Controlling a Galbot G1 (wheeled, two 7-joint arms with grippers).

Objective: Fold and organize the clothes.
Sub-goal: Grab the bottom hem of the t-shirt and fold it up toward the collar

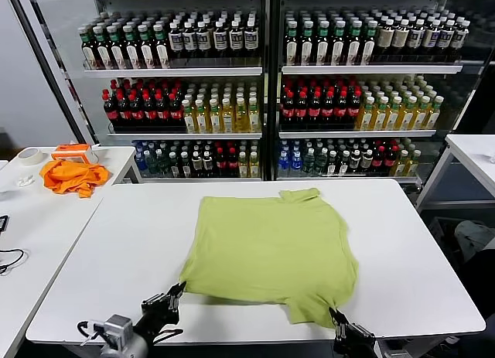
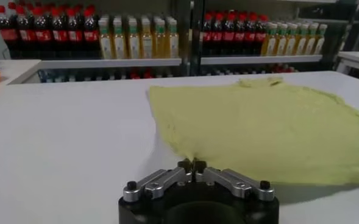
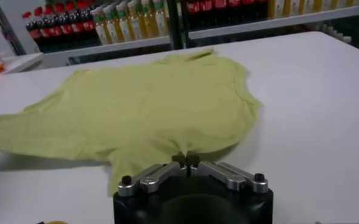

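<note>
You have the shirt spread on the white table with its near edge held up, collar toward the right, hem toward the left, one sleeve poking out at the near right corner. It looks partly gathered rather than neatly folded, so I judge the folding is barely begun.

Left gripper sits low at the table's near edge, at the shirt's near left corner; in its wrist view the fingertips are pressed together with the cloth between them, cloth edge right ahead. Right gripper is at the near edge by the sleeve; its wrist view shows the tips closed together too, with the fabric's edge pinched. One at a hem corner and one by the sleeve likely means you're in a two-handed lift of the near edge.

Surface is plain, smooth white. An orange cloth and a tape roll sit on the side table to the left, close together. Behind, shelves of bottles fill the back wall.
</note>
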